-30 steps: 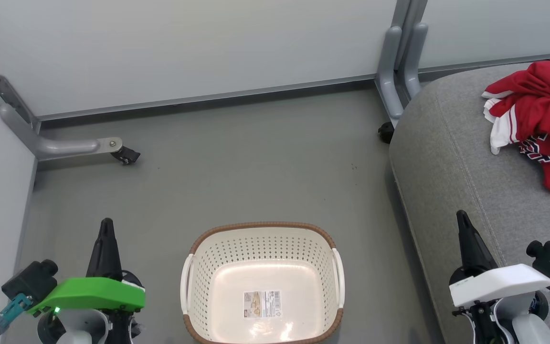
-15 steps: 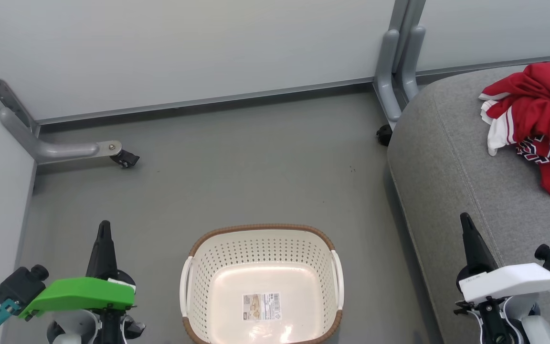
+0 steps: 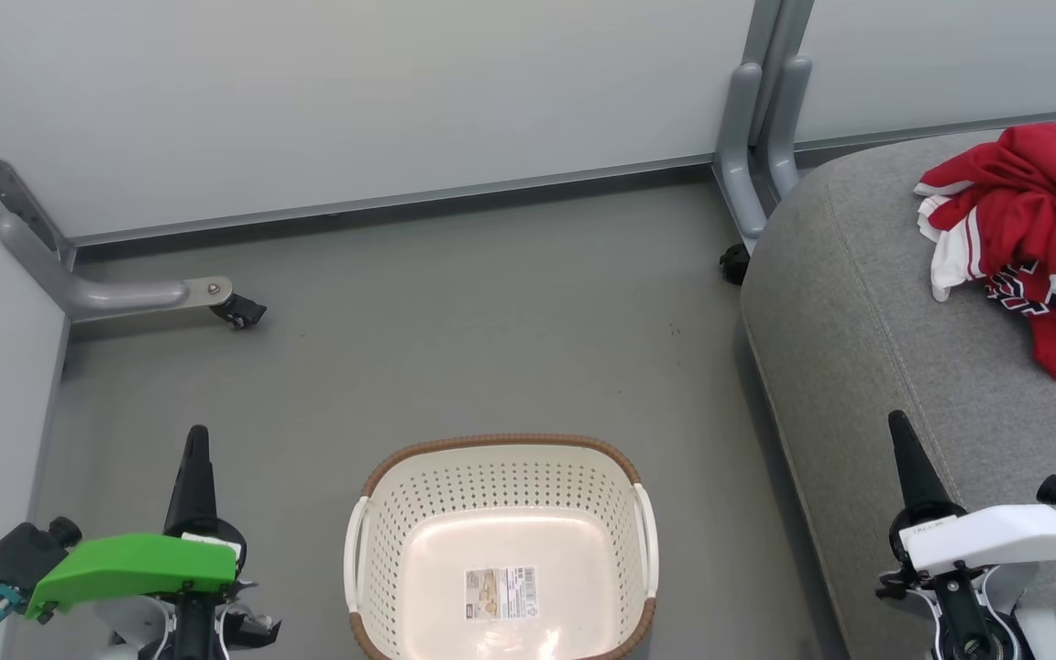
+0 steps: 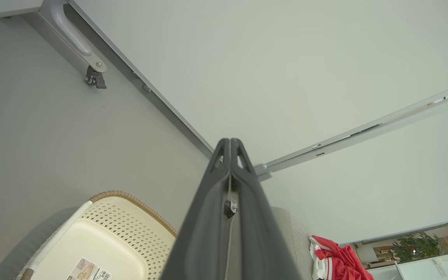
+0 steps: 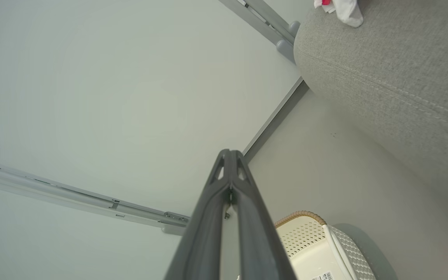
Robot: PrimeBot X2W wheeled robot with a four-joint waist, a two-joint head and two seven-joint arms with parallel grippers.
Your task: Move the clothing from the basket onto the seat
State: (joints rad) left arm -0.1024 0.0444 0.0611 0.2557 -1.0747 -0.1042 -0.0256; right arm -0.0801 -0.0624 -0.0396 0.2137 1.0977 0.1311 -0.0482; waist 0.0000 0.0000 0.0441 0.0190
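Note:
The red clothing [image 3: 1032, 238] with white trim lies crumpled on the grey seat [image 3: 867, 339] at the far right; it also peeks into the left wrist view as clothing [image 4: 338, 262]. The cream basket [image 3: 500, 486] with a brown rim stands on the floor at bottom centre, holding nothing but a label stuck to its bottom. My left gripper [image 3: 196, 435] is shut with nothing in it, left of the basket. My right gripper [image 3: 897, 420] is shut, held over the seat's front edge, well short of the clothing. Both wrist views show fingers pressed together: left gripper [image 4: 230, 142], right gripper [image 5: 230, 152].
Pale partition walls stand behind, with grey feet on castors at the left [image 3: 235, 312] and at the seat's corner [image 3: 734, 261]. Grey floor [image 3: 455, 321] stretches between the basket and the walls.
The camera has tilted slightly, shifting the whole picture. Both grippers sit a bit lower in the view. The clothing and basket lie as before.

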